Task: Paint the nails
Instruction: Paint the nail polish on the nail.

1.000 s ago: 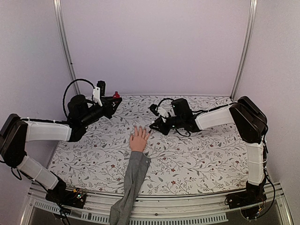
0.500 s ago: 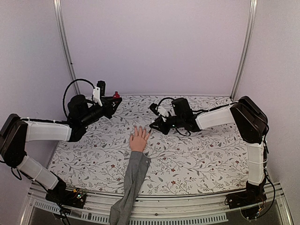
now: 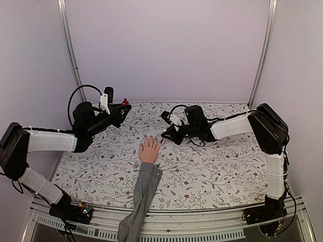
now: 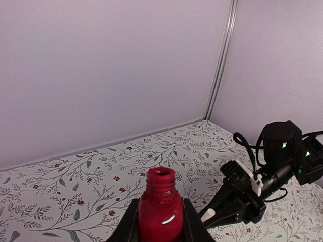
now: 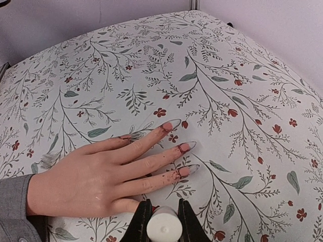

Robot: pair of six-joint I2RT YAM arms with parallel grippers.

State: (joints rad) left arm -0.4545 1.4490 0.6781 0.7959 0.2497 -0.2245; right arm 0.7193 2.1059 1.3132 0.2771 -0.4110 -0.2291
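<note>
- Red polish bottle [image 4: 160, 219] is held upright well above the left-centre of the table, near the back wall. It is pinched between the 2 fingers of the left gripper [image 3: 121, 109], and its threaded neck is uncapped.
- Floral cloth [image 3: 212, 161] covers the table under both arms.
- Peach mannequin hand [image 3: 149, 150] lies palm down near the middle. Its fingers spread toward the back, and its grey sleeve [image 3: 144, 189] trails to the near edge.
- Its nails [image 5: 185, 146] rest on the cloth (3 show clearly from the right wrist), with red smears around their bases.
- To the right, the right gripper [image 5: 162, 224] is pinched on a white cap [image 5: 164, 229], just beside the fingertips. Whether anything touches a nail cannot be told.
</note>
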